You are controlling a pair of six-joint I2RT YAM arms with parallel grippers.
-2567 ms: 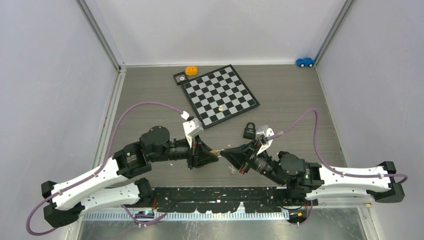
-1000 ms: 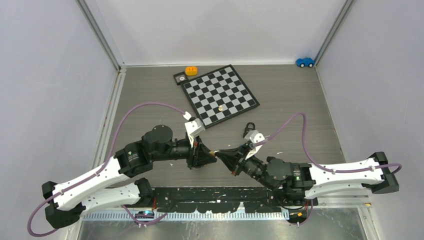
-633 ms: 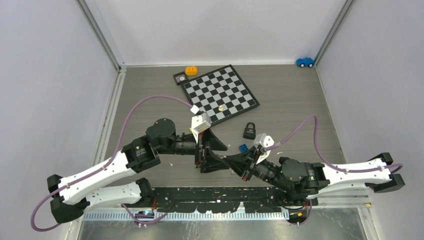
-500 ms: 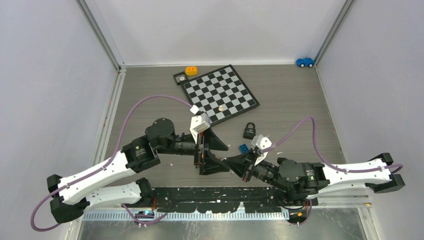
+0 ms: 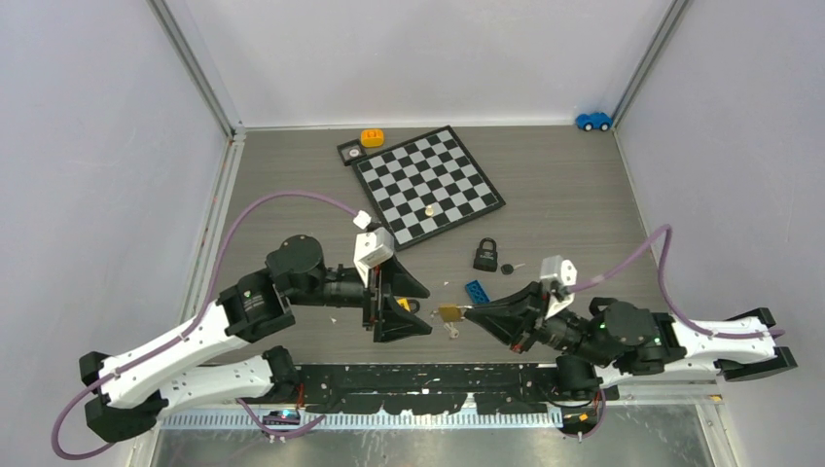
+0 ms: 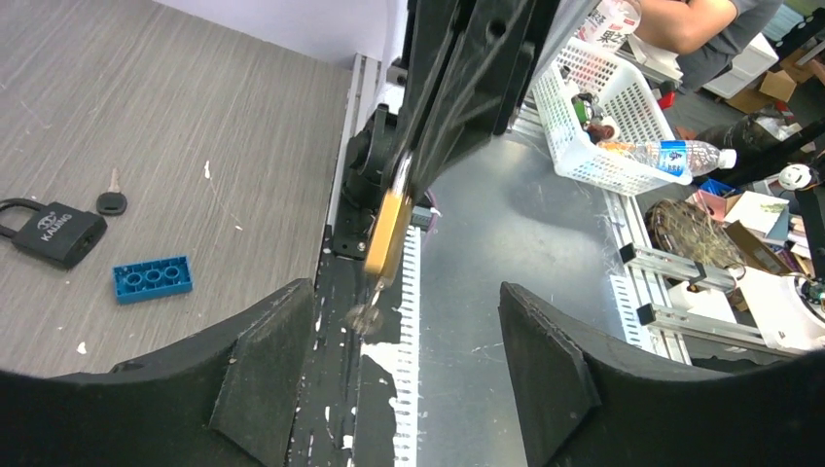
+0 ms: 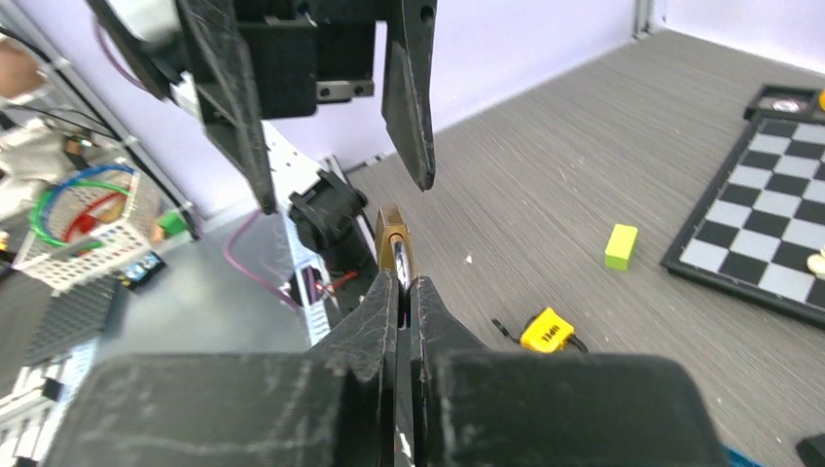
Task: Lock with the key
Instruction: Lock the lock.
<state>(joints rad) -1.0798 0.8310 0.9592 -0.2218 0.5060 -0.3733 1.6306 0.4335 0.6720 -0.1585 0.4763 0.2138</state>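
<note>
Hanging at the lower end of the brass padlock (image 6: 388, 226), the key (image 6: 368, 313) is a small silvery sliver, blurred in my left wrist view. I cannot tell how deep it sits in the lock. My right claw (image 7: 404, 284) is clamped tight on that padlock, holding it near the table's front edge. My left claw (image 5: 426, 311) stands spread wide just beside the padlock, gripping nothing.

I see the brass padlock and a black padlock (image 5: 485, 256) lying on the table. At least three keys: the silvery one, a black-headed key (image 5: 513, 268) just beside the black padlock, and another silvery one on the table. One blue brick (image 5: 477, 289), one chessboard (image 5: 428, 185), and one blue toy car (image 5: 592, 121) in the far right corner.

The table (image 5: 584, 195) is grey wood-grain, enclosed by pale lilac walls (image 5: 97, 146) with metal corner posts.
</note>
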